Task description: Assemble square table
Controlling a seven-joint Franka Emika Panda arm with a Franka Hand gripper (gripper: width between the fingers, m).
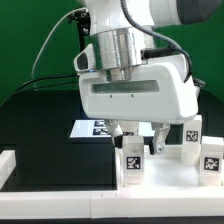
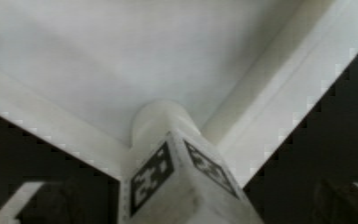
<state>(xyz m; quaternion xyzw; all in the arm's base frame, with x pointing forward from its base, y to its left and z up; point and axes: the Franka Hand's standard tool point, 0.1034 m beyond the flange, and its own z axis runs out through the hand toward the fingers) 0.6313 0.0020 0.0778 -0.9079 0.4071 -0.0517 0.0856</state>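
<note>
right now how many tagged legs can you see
4 in the exterior view: one leg under the gripper, one partly hidden behind it, one farther back right, one at the right edge.

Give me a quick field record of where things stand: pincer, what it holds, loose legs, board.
pincer: lowered near the front border, open above a leg
leg under it: upright, tags showing, pressed up against the white panel in the wrist view
other loose legs: two standing at the exterior view's right
marker board: flat on the black table, behind the pincer
fourth leg: partly visible behind the leg under the pincer
</note>
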